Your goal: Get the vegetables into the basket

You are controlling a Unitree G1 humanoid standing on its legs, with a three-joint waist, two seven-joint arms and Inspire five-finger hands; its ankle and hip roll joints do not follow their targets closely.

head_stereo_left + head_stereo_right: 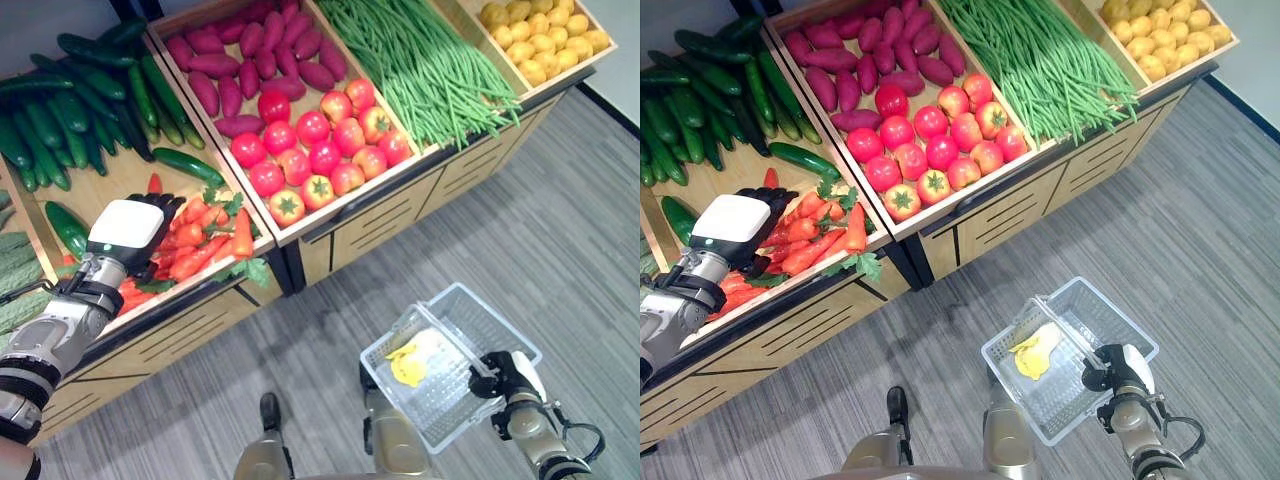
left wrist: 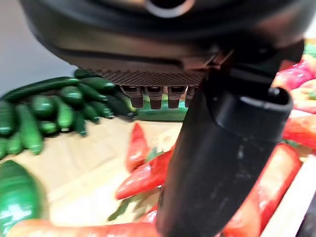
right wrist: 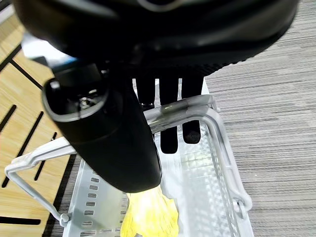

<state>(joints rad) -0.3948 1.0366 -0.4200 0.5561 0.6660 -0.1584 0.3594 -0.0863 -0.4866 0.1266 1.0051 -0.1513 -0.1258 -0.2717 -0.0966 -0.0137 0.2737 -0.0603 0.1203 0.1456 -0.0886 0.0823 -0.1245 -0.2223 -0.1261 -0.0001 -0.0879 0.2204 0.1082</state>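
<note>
One yellow item (image 1: 407, 366) lies in the basket (image 1: 497, 325) | right hand (image 1: 500, 378) curled round its handle (image 3: 174, 111) | left hand (image 1: 130, 233) relaxed, empty, above the carrots (image 1: 200, 245) | most vegetables remain unpicked.

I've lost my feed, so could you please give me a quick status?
Left hand open over carrots. Right hand holding basket handle. Yellow item inside.

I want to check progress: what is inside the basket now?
Inside the basket, one yellow item lies on the bottom. The right hand holding the handle covers a corner.
</note>
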